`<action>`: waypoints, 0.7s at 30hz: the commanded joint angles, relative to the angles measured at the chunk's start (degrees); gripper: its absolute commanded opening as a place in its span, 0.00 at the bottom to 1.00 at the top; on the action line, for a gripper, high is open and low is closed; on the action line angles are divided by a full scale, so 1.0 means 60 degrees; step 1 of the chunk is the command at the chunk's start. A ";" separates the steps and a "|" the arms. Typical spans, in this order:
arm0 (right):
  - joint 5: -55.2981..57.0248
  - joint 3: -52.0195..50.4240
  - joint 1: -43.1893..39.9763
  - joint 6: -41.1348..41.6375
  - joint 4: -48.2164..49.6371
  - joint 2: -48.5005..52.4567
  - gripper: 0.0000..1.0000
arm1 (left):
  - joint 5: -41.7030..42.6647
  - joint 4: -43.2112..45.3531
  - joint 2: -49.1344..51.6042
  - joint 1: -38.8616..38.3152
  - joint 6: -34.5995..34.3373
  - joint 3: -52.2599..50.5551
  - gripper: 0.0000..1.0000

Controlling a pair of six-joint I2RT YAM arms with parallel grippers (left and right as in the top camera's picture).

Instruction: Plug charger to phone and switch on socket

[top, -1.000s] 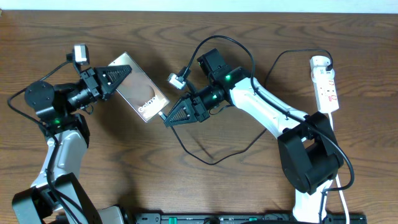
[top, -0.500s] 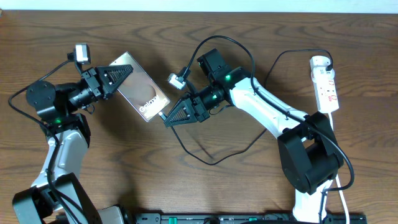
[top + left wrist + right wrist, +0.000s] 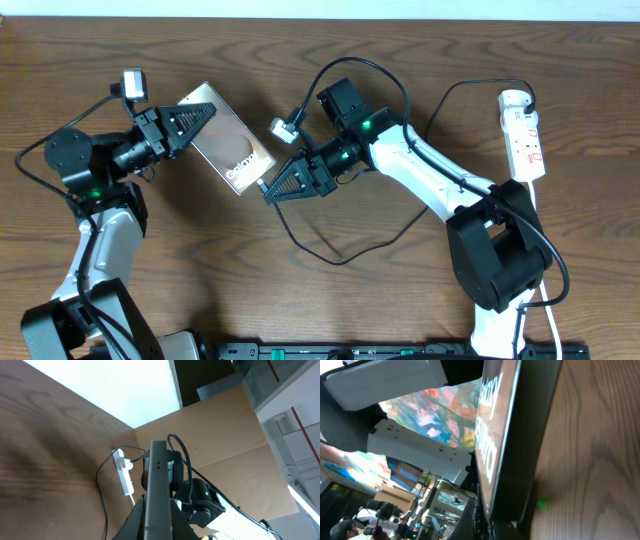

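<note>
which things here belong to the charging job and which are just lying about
Job: phone, held by left gripper; charger cable, in right gripper; white power strip.
Not the job: wooden table; cardboard panels behind.

Glossy phone (image 3: 230,152) face, grained wooden table (image 3: 330,300), white plastic socket (image 3: 524,137).

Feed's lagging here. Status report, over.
Left tool shut on phone. Right tool shut on charger, tip at phone's lettered end, seating unclear. Socket apart from both tools; nothing blocking.
</note>
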 commanded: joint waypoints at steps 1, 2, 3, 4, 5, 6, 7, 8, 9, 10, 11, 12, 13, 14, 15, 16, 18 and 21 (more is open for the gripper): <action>-0.0248 0.0087 -0.0076 0.0200 0.0149 -0.0109 0.01 | 0.0514 0.0076 -0.0168 -0.0339 0.0331 0.0011 0.07; -0.0248 0.0087 -0.0076 0.0204 0.0149 -0.0109 0.01 | 0.0514 0.0073 -0.0168 -0.0372 0.0375 0.0011 0.07; -0.0248 0.0087 -0.0076 0.0204 0.0149 -0.0109 0.01 | 0.0521 0.0076 -0.0168 -0.0386 0.0430 0.0011 0.07; -0.0251 0.0087 -0.0080 0.0204 0.0149 -0.0109 0.01 | 0.0554 0.0076 -0.0168 -0.0393 0.0521 0.0011 0.07; -0.0251 0.0087 -0.0080 0.0204 0.0149 -0.0109 0.01 | 0.0572 0.0073 -0.0168 -0.0393 0.0532 0.0011 0.07; -0.0251 0.0087 -0.0080 0.0204 0.0149 -0.0109 0.01 | 0.0594 0.0076 -0.0168 -0.0393 0.0543 0.0011 0.07; -0.0251 0.0087 -0.0080 0.0204 0.0149 -0.0109 0.01 | 0.0627 0.0076 -0.0168 -0.0393 0.0543 0.0011 0.07; -0.0251 0.0087 -0.0080 0.0204 0.0149 -0.0109 0.01 | 0.0674 0.0076 -0.0168 -0.0393 0.0550 0.0011 0.08; -0.0251 0.0087 -0.0080 0.0204 0.0149 -0.0109 0.01 | 0.0772 0.0080 -0.0168 -0.0393 0.0576 0.0011 0.07; -0.0251 0.0087 -0.0080 0.0204 0.0149 -0.0109 0.01 | 0.0889 0.0076 -0.0168 -0.0393 0.0634 0.0011 0.07; -0.0251 0.0087 -0.0080 0.0204 0.0149 -0.0109 0.01 | 0.1096 0.0076 -0.0168 -0.0393 0.0747 0.0011 0.07; -0.0251 0.0087 -0.0080 0.0204 0.0149 -0.0109 0.01 | 0.1311 0.0076 -0.0168 -0.0393 0.0871 0.0011 0.07; -0.0251 0.0087 -0.0080 0.0204 0.0164 -0.0109 0.01 | 0.1432 0.0069 -0.0168 -0.0393 0.0936 -0.0007 0.07; -0.0251 0.0087 -0.0080 0.0204 0.0197 -0.0109 0.01 | 0.1421 0.0073 -0.0168 -0.0401 0.0936 -0.0007 0.08; -0.0251 0.0087 -0.0080 0.0211 0.0244 -0.0109 0.01 | 0.1421 0.0073 -0.0168 -0.0419 0.0940 -0.0007 0.07; -0.0251 0.0087 -0.0080 0.0244 0.0284 -0.0109 0.01 | 0.1421 0.0076 -0.0168 -0.0423 0.0940 -0.0007 0.07; -0.0251 0.0087 -0.0080 0.0433 0.0441 -0.0109 0.01 | 0.1421 0.0073 -0.0168 -0.0499 0.0940 -0.0007 0.07; -0.0248 0.0087 -0.0080 0.0484 0.0590 -0.0109 0.01 | 0.1421 0.0076 -0.0168 -0.0612 0.0947 -0.0007 0.07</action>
